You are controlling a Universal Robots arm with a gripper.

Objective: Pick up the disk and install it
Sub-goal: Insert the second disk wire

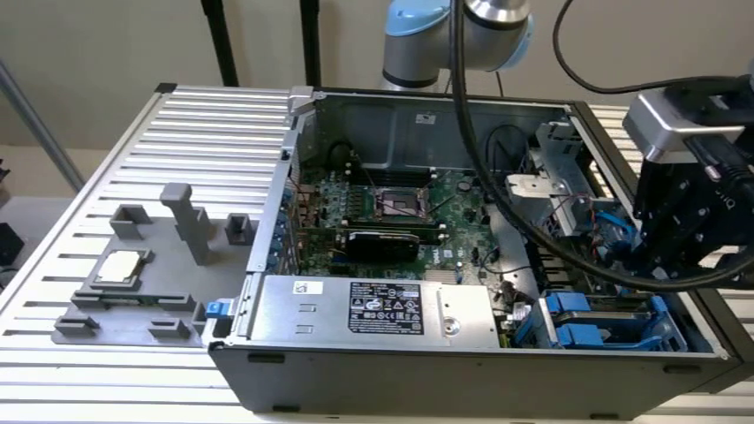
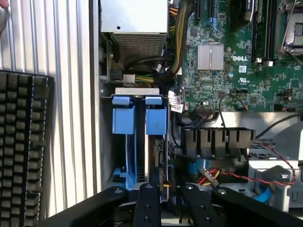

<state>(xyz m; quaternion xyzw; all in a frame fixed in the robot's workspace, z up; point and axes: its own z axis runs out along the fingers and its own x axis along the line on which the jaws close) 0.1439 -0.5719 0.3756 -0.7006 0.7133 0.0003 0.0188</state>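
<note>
Locating the disk: the disk (image 2: 155, 124) stands on edge in the drive cage of the computer case (image 1: 471, 375), just beside the power-supply box (image 2: 135, 23). It is in the cage slot farther from the case wall.
Neighbour slot: a second blue carrier (image 2: 124, 118) sits touching it, on the case-wall side of the same cage. I cannot tell whether that one holds a drive.
Tool position: the tool (image 2: 168, 191) hangs over the end of the cage away from the power-supply box, very close to the disk's dark end.
Tool state: it is closed, but I cannot tell whether it touches the disk.
Progress, as a judgement: the disk looks seated in its slot and not lying loose on the desk (image 1: 177, 124), so the work appears to be at or near the install end.
Weight and stiffness: probably fairly heavy for its size, with a rigid metal body that will not flex.
Surface: the metal faces are likely slick, and the blue plastic frame should give better friction.
Fragility: it is shock-sensitive, and the connector edge and exposed underside should not be pressed.
Where to hold: across the two long carrier rails, near mid-length, keeping it square to the slot.
Nearby hazard: loose red and black cables (image 2: 227, 176) lie on the side of the cage away from the case wall and could snag.
</note>
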